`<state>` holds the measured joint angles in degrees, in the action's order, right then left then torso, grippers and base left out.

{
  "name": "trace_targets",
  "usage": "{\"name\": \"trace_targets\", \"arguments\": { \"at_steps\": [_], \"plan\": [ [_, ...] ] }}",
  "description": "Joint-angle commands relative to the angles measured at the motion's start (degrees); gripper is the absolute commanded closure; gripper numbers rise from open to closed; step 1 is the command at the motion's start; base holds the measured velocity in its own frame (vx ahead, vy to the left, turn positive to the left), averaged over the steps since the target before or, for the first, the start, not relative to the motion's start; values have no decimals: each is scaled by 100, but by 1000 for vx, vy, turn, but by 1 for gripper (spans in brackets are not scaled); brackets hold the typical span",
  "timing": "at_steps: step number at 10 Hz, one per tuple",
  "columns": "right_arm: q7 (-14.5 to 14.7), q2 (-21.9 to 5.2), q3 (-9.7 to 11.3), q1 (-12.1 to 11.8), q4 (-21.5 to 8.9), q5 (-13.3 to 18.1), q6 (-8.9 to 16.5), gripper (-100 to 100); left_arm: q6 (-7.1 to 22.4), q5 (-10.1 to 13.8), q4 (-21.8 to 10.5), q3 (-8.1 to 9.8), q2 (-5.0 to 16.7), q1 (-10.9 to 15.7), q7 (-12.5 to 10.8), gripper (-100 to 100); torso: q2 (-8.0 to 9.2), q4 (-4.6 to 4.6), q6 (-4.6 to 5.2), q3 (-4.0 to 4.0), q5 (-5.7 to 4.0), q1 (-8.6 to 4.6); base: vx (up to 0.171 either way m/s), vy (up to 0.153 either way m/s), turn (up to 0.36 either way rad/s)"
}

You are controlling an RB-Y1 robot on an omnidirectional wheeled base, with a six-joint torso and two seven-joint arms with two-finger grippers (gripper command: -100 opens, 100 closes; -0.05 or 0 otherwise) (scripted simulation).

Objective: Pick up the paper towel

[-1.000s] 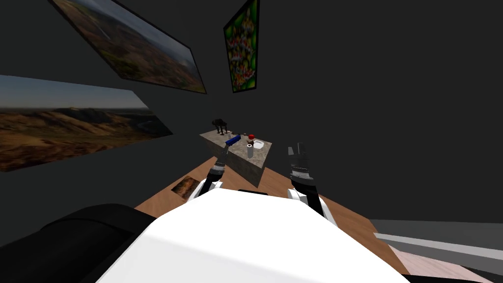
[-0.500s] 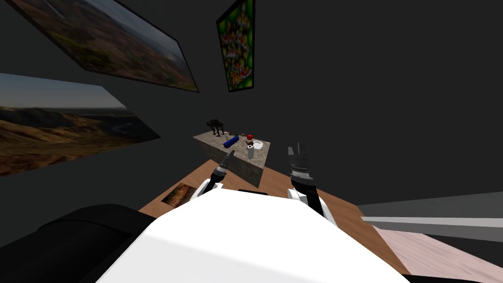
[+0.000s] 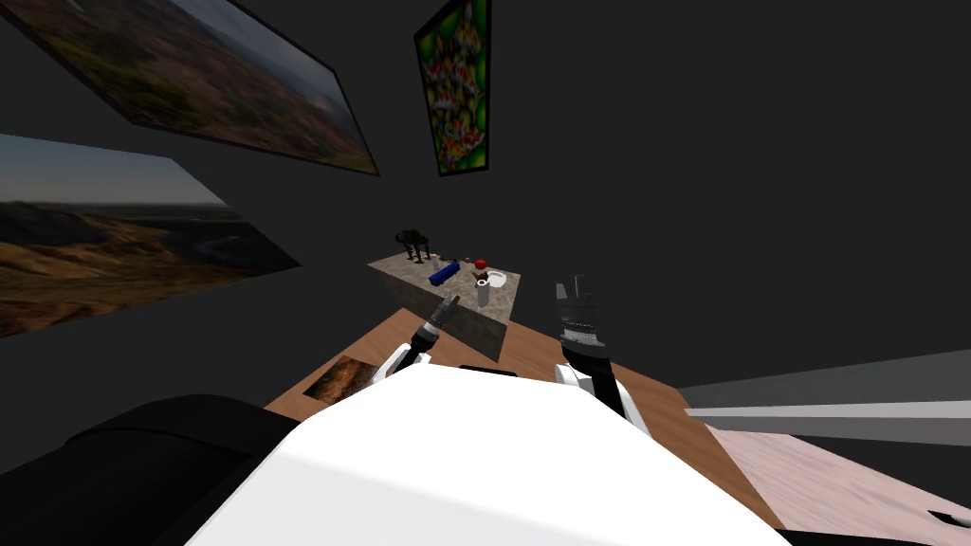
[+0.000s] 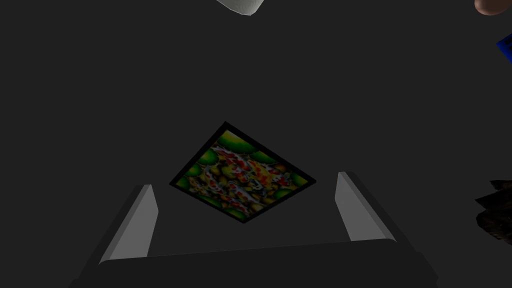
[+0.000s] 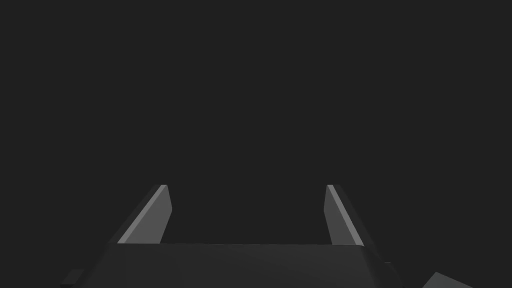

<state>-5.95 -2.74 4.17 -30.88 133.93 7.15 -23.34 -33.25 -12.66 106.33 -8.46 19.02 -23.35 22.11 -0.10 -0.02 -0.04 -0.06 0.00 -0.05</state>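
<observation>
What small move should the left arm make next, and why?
Probably swing the left gripper toward the paper towel, which stands upright near the near edge of the table. The fingers are open and empty, but they frame the wall picture, not the paper towel.

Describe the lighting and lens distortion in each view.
Head view: dim, dark walls; the wide lens splays the landscape pictures toward the corners; the table and paper towel stand lit. Left wrist view: left hand open, fingers evenly grey against dark wall. Right wrist view: right hand open, fingers brighter along one edge.
</observation>
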Motion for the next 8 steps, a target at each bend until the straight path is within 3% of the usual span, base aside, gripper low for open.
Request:
{"name": "trace_targets", "arguments": {
  "at_steps": [1, 7, 8],
  "plan": [
    [0, 0, 0, 0, 0, 0, 0, 0, 13, -5, 8, -2, 9, 0, -2, -100, 0, 0, 0, 0, 0, 0, 5, 5, 16],
    [0, 0, 0, 0, 0, 0, 0, 0, 13, -5, 8, -2, 9, 0, -2, -100, 3, 0, 1, 1, -1, -4, -1, -1, -5],
    [0, 0, 0, 0, 0, 0, 0, 0, 8, -63, -124, -63, 212, -81, 88, -100, 1, 0, 0, 0, 0, -1, -37, -36, -117]
  ]
}}
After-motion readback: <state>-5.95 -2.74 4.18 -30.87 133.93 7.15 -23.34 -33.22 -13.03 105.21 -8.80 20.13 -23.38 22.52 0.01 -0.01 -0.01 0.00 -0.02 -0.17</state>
